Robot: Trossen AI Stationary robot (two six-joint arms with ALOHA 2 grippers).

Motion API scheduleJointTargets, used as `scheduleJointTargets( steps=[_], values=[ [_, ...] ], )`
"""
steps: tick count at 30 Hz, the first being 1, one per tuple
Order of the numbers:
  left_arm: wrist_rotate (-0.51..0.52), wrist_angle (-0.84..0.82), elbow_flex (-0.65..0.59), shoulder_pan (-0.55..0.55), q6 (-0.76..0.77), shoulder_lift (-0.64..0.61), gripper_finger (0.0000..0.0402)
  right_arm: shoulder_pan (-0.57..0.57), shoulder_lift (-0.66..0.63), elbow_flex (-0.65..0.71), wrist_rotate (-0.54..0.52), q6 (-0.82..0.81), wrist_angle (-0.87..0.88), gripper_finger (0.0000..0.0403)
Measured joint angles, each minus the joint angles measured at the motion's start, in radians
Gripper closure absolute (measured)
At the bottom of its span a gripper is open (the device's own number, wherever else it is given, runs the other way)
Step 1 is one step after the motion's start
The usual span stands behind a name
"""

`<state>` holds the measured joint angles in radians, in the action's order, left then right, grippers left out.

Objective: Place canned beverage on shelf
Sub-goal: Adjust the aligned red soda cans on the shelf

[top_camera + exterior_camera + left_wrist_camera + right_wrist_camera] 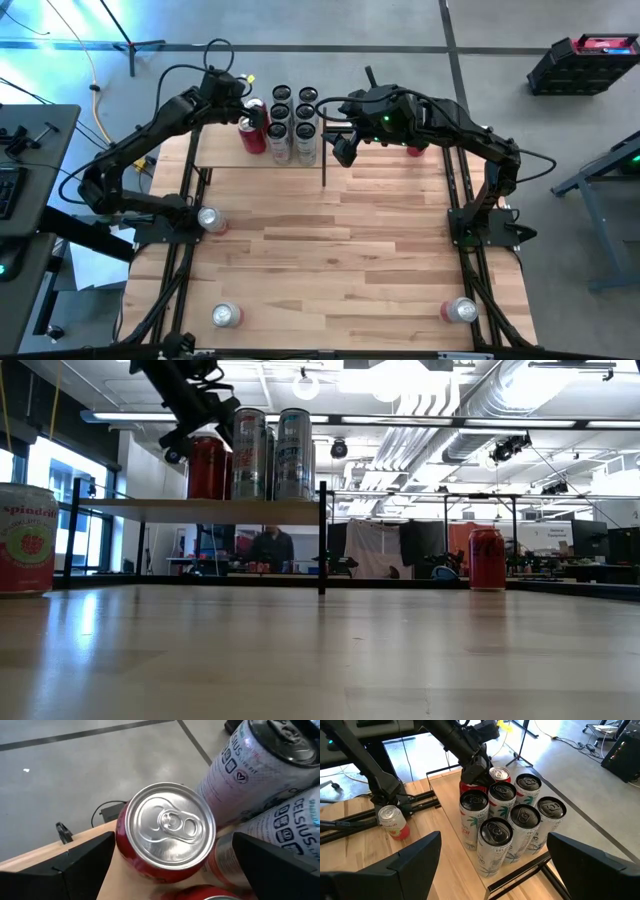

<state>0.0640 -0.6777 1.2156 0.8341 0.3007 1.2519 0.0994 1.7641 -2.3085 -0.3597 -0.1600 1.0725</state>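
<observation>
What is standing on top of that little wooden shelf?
On the shelf stand six tall white cans packed together and red cans beside them, under the open left gripper. How many red ones is hidden by the arm.

Shiny metal lid on the red can [167,832], pale matt wood shelf [451,815] — its black posts [323,150] probably painted metal.

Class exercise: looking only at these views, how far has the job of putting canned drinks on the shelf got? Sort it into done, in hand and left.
Done: six tall cans and red cans stand on the shelf.
In hand: the left pincer, open, straddles a red can on the shelf. The right pincer, open, hovers beside the shelf.
Left: three cans and a red one on the table.
</observation>
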Motion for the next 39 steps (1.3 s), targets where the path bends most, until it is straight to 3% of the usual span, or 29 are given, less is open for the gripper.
scheduleJointTargets(
  steps=[21, 31, 39],
  values=[
    [0.036, 0.002, 0.0, 0.003, 0.005, 0.014, 0.001, 0.001, 0.0, 0.0, -0.002, 0.003, 0.0, 0.0054],
    [0.035, 0.005, 0.0, 0.003, 0.012, 0.014, 0.0062, 0.001, 0.0, 0.0, -0.002, 0.003, 0.0, 0.0054],
    [0.036, 0.045, 0.0, 0.003, 0.012, 0.016, 0.0069, 0.001, 0.0, 0.0, -0.002, 0.002, 0.0, 0.0054]
  ],
)
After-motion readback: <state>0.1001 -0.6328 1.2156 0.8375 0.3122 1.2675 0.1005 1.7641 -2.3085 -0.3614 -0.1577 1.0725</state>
